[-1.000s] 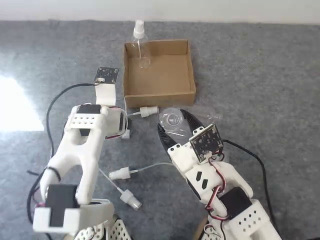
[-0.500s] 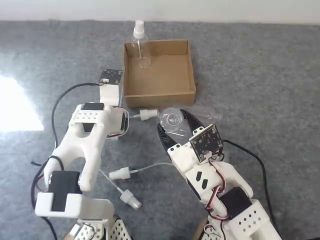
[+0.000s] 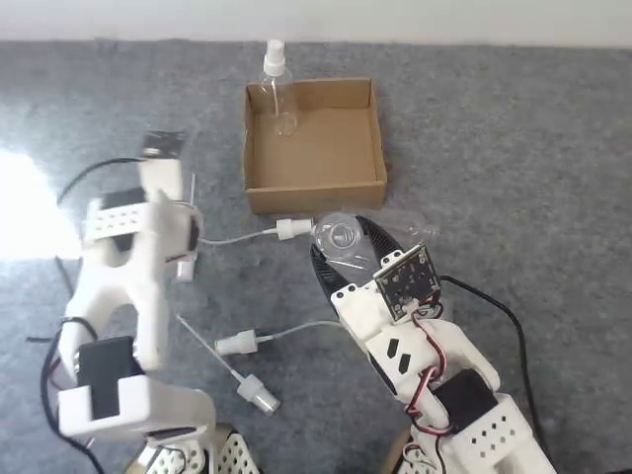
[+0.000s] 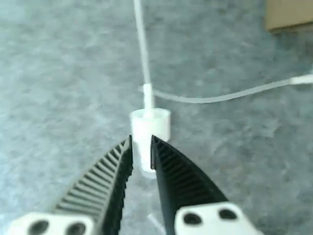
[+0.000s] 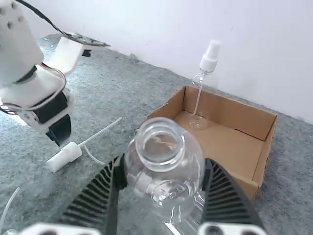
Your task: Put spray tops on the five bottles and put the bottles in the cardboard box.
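The left hand (image 4: 141,142) is closed just above a white spray top (image 4: 155,125). Its two black toothed jaws are shut above the head of it, and the thin dip tube (image 4: 142,44) points straight away from the hand, above the grey tabletop (image 3: 513,148). In the high view this arm stands at the left side, apart from the cardboard box (image 3: 316,196). The right hand (image 5: 164,171) grips a clear bottle (image 5: 164,147) around its round body, with one jaw on each side. The bottle is upright and its mouth is open. Seen from above, this bottle is outside the box, just in front of its near wall. Inside the box, in the far left corner, one finished bottle (image 3: 274,89) stands upright with its spray top on, very close to the wall; whether it touches the wall I cannot tell. Three more spray tops lie loose on the tabletop. The second spray top (image 3: 286,227) lies just beside the near wall of the box, between the two arms, and its tube stretches toward the left arm. The third spray top (image 3: 237,344) and the fourth spray top (image 3: 259,393) lie nearer to the bases of the arms. They are close to each other and their tubes go in different directions, one toward the right arm and one toward the left arm.
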`<state>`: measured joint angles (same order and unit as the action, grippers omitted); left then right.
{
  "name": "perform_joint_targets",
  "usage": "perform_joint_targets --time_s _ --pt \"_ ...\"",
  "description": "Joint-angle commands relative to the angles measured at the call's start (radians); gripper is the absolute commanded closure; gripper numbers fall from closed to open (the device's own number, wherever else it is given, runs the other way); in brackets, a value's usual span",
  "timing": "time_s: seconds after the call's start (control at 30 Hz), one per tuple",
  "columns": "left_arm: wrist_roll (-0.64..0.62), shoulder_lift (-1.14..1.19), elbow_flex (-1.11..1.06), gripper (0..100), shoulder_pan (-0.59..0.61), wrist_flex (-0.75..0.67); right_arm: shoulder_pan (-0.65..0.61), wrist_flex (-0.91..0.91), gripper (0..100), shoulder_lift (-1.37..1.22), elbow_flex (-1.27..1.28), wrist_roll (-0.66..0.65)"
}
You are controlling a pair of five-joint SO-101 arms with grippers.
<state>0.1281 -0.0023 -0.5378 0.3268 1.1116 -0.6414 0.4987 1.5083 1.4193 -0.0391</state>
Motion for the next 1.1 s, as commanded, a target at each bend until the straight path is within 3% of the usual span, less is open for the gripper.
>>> perform_joint_targets --time_s 0.0,0.23,0.5,0.67,0.87,1.07 --pt "0.015 -0.014 0.131 95 0.109 0.087 0.004 -0.004 89.8 0.022 -0.064 -0.025" --pt "-0.117 -0.008 0.150 94 0.224 0.094 0.004 -0.004 89.8 0.022 -0.064 -0.025" --pt "-0.153 -0.012 0.140 90 0.221 0.097 0.004 -0.001 89.8 0.022 -0.064 -0.025" --pt "-0.153 -0.012 0.137 77 0.141 0.112 0.004 -0.001 89.8 0.022 -0.064 -0.025" --pt "-0.138 -0.006 0.145 78 -0.038 0.120 0.008 0.001 89.8 0.028 -0.068 -0.025" --pt "0.015 -0.002 0.139 78 -0.169 0.028 0.008 0.002 89.8 0.031 -0.069 -0.026"
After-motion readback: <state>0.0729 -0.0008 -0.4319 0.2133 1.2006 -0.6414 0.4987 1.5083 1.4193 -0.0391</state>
